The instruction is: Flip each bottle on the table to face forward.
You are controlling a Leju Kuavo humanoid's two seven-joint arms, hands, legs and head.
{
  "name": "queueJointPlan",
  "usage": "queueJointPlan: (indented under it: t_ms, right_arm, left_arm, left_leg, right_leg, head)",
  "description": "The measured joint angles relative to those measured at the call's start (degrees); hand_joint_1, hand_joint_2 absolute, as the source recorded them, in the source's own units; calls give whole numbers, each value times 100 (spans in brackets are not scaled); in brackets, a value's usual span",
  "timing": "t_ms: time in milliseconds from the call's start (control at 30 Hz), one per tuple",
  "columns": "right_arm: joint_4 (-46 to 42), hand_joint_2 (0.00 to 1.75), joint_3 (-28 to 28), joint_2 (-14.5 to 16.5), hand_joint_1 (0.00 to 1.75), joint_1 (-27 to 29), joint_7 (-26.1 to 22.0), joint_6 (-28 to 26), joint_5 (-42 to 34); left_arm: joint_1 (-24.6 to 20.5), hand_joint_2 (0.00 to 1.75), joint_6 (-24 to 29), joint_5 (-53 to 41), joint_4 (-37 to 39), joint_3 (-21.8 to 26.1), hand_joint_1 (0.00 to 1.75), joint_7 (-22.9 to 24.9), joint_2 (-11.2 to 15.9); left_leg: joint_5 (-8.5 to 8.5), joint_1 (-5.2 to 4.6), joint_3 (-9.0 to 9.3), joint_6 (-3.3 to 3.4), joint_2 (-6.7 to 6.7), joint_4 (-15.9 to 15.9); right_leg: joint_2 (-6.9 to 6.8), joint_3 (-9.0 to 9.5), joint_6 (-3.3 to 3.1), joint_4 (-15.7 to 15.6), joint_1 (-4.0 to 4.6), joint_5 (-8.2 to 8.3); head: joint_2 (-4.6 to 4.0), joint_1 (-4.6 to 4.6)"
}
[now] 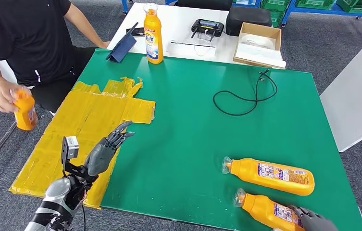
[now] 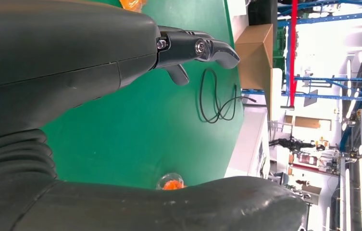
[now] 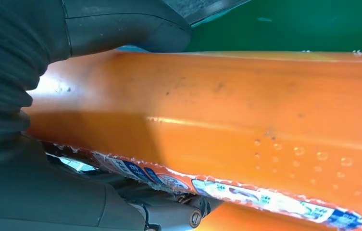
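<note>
Because the task is to turn lying bottles label-forward, the right hand (image 1: 313,220) wraps the nearer bottle (image 1: 268,210) at five o'clock on the green table (image 1: 193,144), while the left hand (image 1: 106,150) hovers with fingers spread, holding nothing. I count four bottles: two lying (the other (image 1: 270,176) just beyond the held one), one upright (image 1: 153,34) at twelve o'clock, one (image 1: 24,109) in a person's hand (image 1: 6,96) at nine.

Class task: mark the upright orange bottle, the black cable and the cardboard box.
upright orange bottle (image 1: 154,41), head view, on its label.
black cable (image 1: 244,98), head view, on the loop's near-side strand.
cardboard box (image 1: 258,61), head view, on its near wall.
</note>
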Motion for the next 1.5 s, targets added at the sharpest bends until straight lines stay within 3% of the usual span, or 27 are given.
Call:
queueJointPlan:
  t_ms: [233, 333, 400, 500, 600, 700, 833, 1000, 1167, 1333, 1500]
  right_arm:
    - [-68, 175, -104, 2, 175, 126, -430, -349, -1115]
    - [-150, 175, -145, 180, 175, 124, -746, -485, -1300]
    - [-291, 175, -211, 617, 175, 93, -1229, -580, -1346]
    - [-744, 175, -230, 1656, 175, -32, -1689, -535, -1133]
    - [-1172, 175, -191, 2505, 175, -213, -1666, -418, -883]
    - [-1399, 175, -193, 3009, 175, -341, -1650, -322, -802]
    - [-1518, 175, -235, 3400, 175, -382, -1751, -157, -773]
    - [-1526, 175, -107, 3921, 175, -729, -1920, -65, -110]
    - [-1448, 175, 502, 4297, 175, -1290, -1533, 48, 355]
    - [-1216, 175, 1125, 4409, 175, -1578, -1294, -22, 530]
    - [-902, 175, 1588, 4337, 175, -1582, -1015, -216, 292]
  left_arm:
    - [11, 0, -32, 57, 20, -11, 0, 0, 8]
    - [81, 0, 57, 39, -19, -10, 0, 71, 10]
    - [298, 0, 304, -94, -190, 4, 0, 265, -3]
    - [848, 0, 697, -437, -702, 3, 0, 587, -109]
    - [1270, 0, 1073, -788, -1228, -116, 0, 792, -349]
    - [1427, 0, 1262, -901, -1550, -239, 0, 893, -518]
    - [1500, 175, 1281, -808, -1747, -305, 0, 940, -591]
    - [1555, 175, 1314, -854, -2027, -482, 0, 928, -818]
    - [1292, 175, 1472, -541, -2419, -833, 0, 1262, -1274]
    - [1159, 175, 1414, 15, -2553, -1110, 0, 1371, -1480]
    - [1336, 175, 1262, 795, -2490, -1330, 0, 1285, -1502]
  left_leg:
    - [0, 0, -2, 0, 1, -1]
    - [0, 1, -2, 0, 1, -2]
    - [-3, 4, -2, -4, 10, -3]
    - [-11, 10, -1, -18, 40, -4]
    - [-14, 17, -3, -24, 36, -5]
    - [-17, 16, -5, -27, 17, -7]
    - [-13, 7, -7, -21, 9, -5]
    - [-10, 6, -7, -19, 10, -5]
    - [-3, 7, -5, -12, 4, -4]
    - [-3, 7, -5, -12, 5, -4]
    - [-5, 6, -16, -13, 5, -4]
  right_leg:
    - [3, 4, 0, 0, 1, 0]
    - [5, 7, -1, 1, 2, 1]
    - [10, 6, -1, 1, 5, 1]
    - [32, -8, -4, 4, 11, -2]
    - [30, -43, -19, 5, 17, -16]
    - [18, -57, -26, 5, 16, -23]
    - [16, -3, -15, 5, 7, -12]
    - [16, -5, -13, 5, 6, -9]
    - [10, 1, -12, 6, 6, -6]
    - [9, 2, -11, 6, 6, -5]
    - [9, -8, -11, 6, 6, -6]
  head:
    - [0, -1]
    - [0, 2]
    - [0, 3]
    - [0, -9]
    - [0, -13]
    - [0, -11]
    - [0, -12]
    - [0, -12]
    - [0, -11]
    - [0, -13]
    - [0, -12]
